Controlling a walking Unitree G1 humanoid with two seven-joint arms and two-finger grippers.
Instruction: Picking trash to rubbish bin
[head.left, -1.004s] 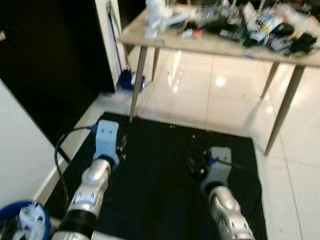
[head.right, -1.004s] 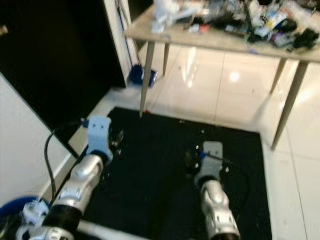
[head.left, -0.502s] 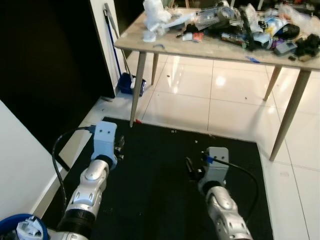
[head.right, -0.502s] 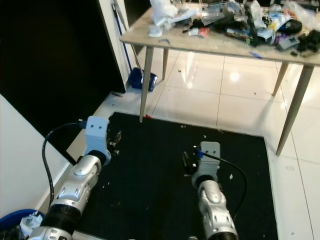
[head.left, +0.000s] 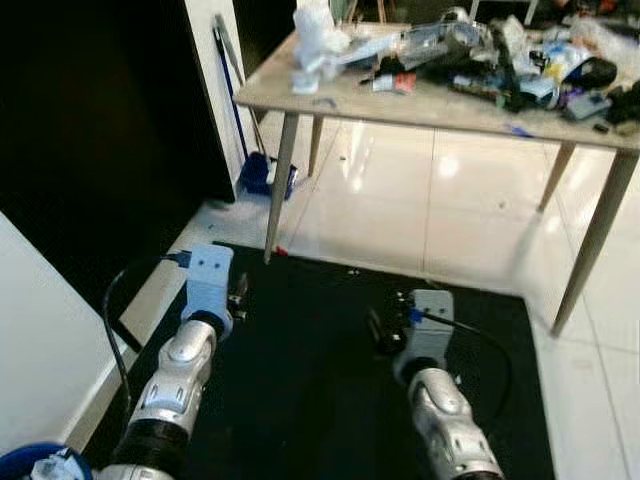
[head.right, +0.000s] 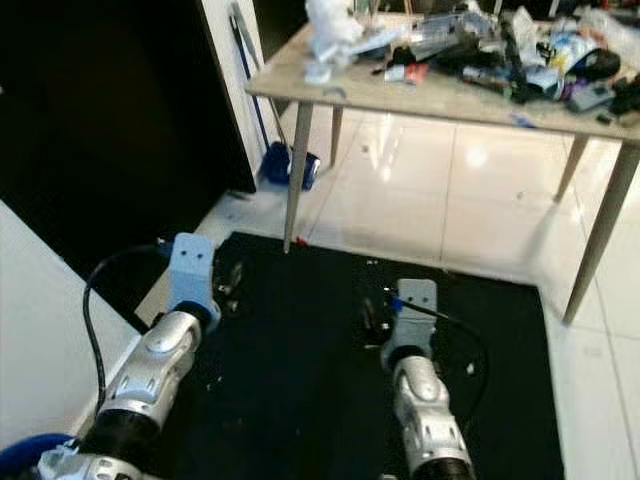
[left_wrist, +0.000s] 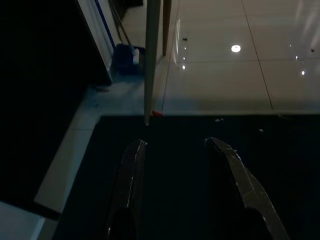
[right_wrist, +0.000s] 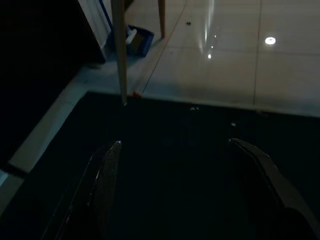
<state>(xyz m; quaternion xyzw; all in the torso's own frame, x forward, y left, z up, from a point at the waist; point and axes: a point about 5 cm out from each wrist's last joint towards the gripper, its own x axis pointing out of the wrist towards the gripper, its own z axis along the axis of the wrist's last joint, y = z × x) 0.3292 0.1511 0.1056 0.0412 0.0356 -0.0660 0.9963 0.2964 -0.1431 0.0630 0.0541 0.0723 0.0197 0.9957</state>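
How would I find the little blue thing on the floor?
Start at the cluttered table and follow its front left leg down. The blue dustpan sits just behind it, against the white wall panel; it is the only blue thing on the tiles ahead.

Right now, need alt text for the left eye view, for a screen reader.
Two silver arms reach forward over a black mat, left gripper and right gripper holding nothing. Ahead on white tiles stands a wooden table heaped with trash; a blue dustpan leans by the wall.
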